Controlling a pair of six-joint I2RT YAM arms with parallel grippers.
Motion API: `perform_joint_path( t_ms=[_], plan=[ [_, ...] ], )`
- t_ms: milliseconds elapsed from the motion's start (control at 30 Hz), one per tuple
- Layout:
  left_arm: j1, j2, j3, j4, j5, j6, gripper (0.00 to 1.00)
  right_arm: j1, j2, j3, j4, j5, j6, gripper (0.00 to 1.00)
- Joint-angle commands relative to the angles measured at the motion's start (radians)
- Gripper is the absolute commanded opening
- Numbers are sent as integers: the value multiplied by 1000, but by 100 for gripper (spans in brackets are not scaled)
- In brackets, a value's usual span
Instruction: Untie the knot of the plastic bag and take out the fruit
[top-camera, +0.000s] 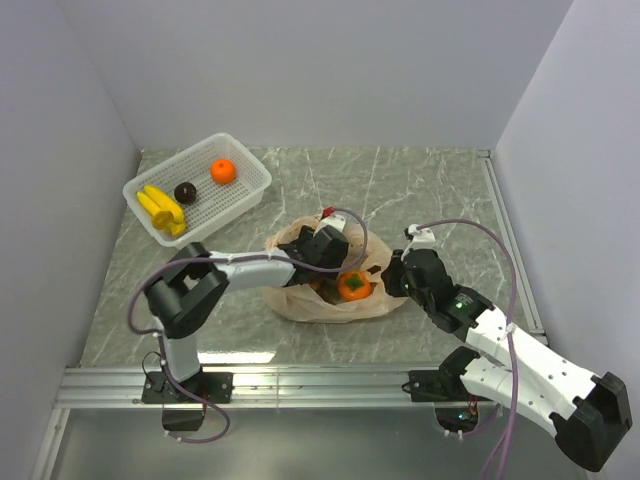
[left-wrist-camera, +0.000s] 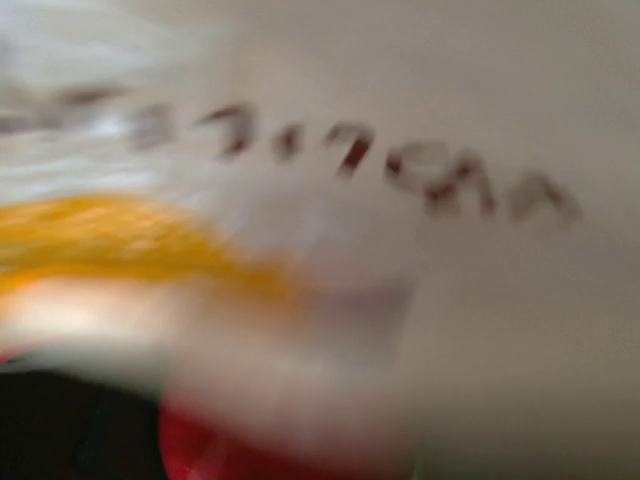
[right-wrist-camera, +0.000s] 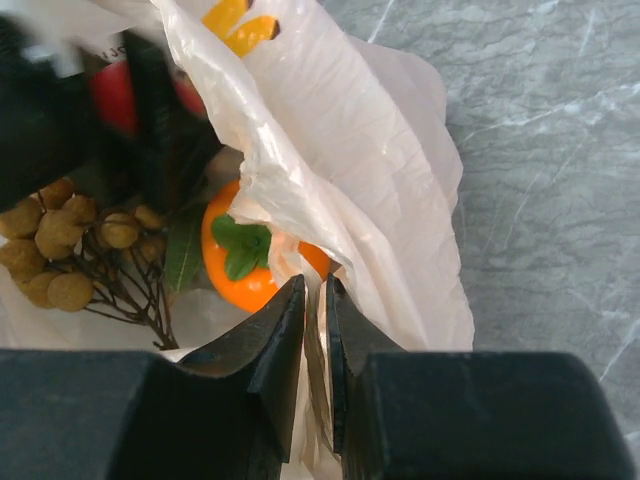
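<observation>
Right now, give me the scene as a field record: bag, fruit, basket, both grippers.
bag: mouth open
in bag: persimmon, brown-ball bunch, apple
basket: far left; holds bananas, dark fruit, tangerine
left gripper: inside bag; jaws wide apart
right gripper: shut on bag's edge

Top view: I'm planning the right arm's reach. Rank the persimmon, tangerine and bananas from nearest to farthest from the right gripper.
1. Persimmon: in the bag, right beside the right gripper.
2. Tangerine: at the right end of the basket, far across the table.
3. Bananas: at the basket's left end, farthest away.
</observation>
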Motion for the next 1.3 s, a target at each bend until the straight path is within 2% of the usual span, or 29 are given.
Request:
perform_joint_path(
  t_ms=[0,100,133,233,367,467,567,600,833,1000,1033,1067,1133,1167,1267],
  plan=[
    [-24,-164,-39,38,116,40,20,9,-5,8,1,51,1,22],
    [-27,-273,-111,74,239,66,21,9,-2,16,-14,91,16,20],
    [-29,-299,-126,83,338,76,21,8,1,18,-23,100,21,19],
    [-27,-411,-177,104,507,93,21,9,16,19,-23,96,24,19],
    [-13,-583,-180,100,622,94,21,8,10,12,-16,80,27,19],
    [39,-672,-146,98,627,71,23,9,4,8,-14,77,26,19],
    [184,-706,-94,72,636,24,22,9,1,12,-19,71,21,19],
    [266,-707,-79,60,615,10,22,8,-1,10,-19,68,21,19],
    [606,-623,33,-34,357,-79,23,11,-7,5,-7,42,9,19],
    [837,-473,7,75,345,-113,29,9,1,7,4,18,3,19],
    [862,-447,16,80,345,-119,33,9,2,7,7,11,1,19],
    [884,-390,24,83,348,-122,44,9,2,10,7,10,0,19],
    [937,-338,55,77,354,-122,55,9,4,16,9,2,-3,20],
    [950,-304,58,81,359,-121,74,9,8,19,7,-2,-5,20],
    [968,-289,44,101,356,-108,99,11,11,27,12,-16,-9,26]
  ],
)
